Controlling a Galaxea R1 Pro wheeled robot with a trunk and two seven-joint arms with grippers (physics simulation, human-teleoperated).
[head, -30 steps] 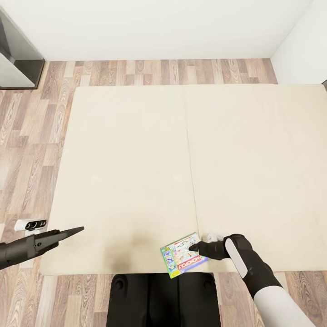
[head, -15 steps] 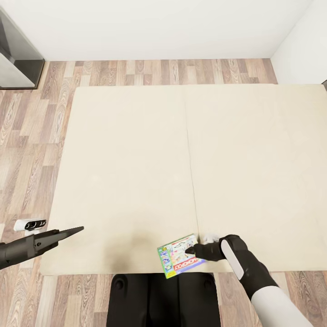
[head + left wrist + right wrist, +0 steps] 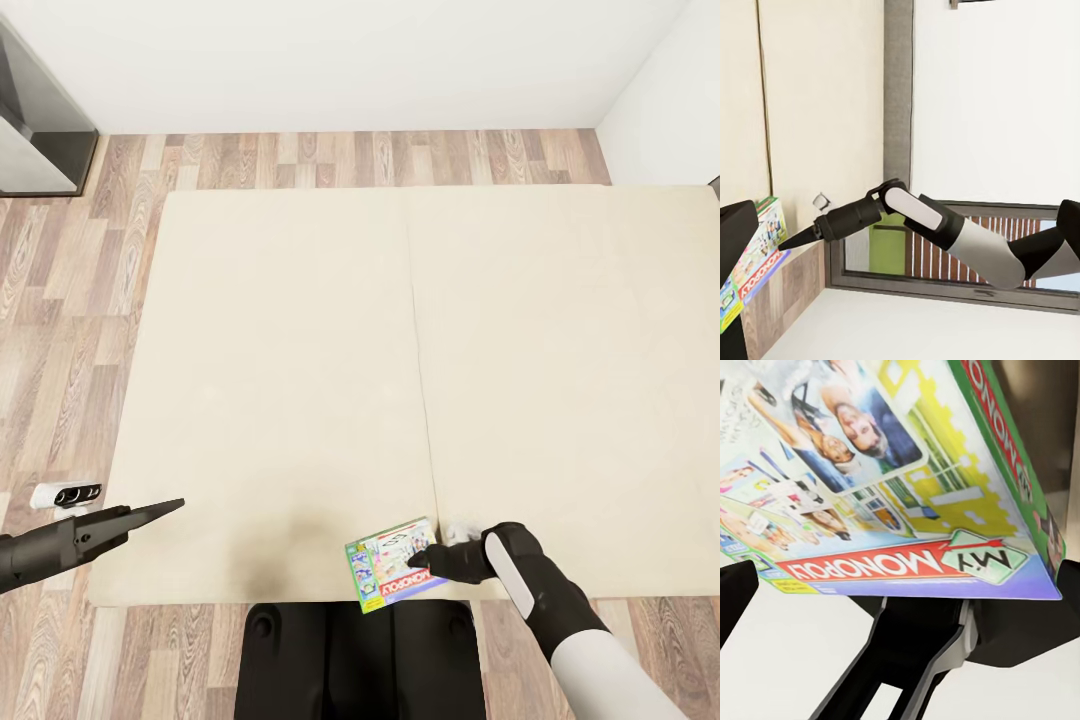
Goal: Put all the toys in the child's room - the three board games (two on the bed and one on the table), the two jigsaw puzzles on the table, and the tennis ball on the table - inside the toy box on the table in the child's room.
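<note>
Monopoly box [image 3: 392, 564] shifted slightly left, right claw [image 3: 418, 558] gripping

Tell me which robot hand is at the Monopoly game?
The right gripper. It is at the Monopoly box on the bed's near edge, while the left gripper hangs far off, holding nothing.

A wood plank floor [image 3: 70, 300] in mixed brown and grey tones runs along the far side and the left side of a large low bed with a plain beige cover [image 3: 300, 380], which has a thin seam down its middle. Plain white walls [image 3: 350, 60] meet at the far right corner. A dark grey cabinet with a glossy front [image 3: 35, 130] stands at the far left. In the left wrist view, a grey-framed window [image 3: 945, 262] is set in a white wall. The light is even and soft.
</note>
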